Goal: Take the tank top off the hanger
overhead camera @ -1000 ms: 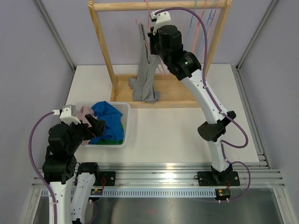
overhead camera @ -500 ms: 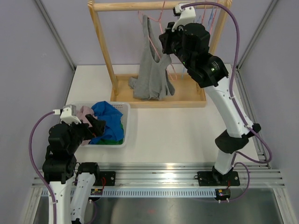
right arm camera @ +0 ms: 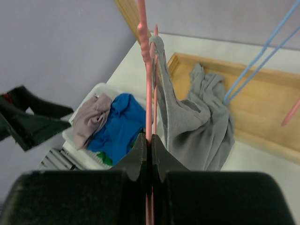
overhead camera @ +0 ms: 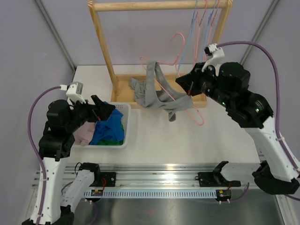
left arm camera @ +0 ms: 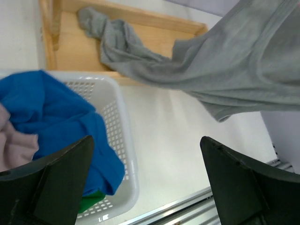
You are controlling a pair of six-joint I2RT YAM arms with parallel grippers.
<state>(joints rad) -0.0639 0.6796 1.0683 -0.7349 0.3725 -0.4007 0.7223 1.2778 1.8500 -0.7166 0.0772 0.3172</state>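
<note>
Holding the pink hanger [right arm camera: 142,28] clenched in the right tool [right arm camera: 149,143], grey tank top [right arm camera: 187,126] draped just beyond its tips.
Left tool [left arm camera: 146,140] released, white laundry basket [left arm camera: 119,122] beneath it.

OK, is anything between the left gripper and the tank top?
Nothing visible: the open left gripper faces the tank top across bare table, with the basket off to one side.

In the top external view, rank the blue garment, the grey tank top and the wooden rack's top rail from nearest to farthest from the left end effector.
1. Nearest: blue garment, in the white basket, just below the left end effector.
2. Next: grey tank top, farther to the right, mid-scene.
3. Farthest: wooden rack's top rail, at the far edge.
</note>
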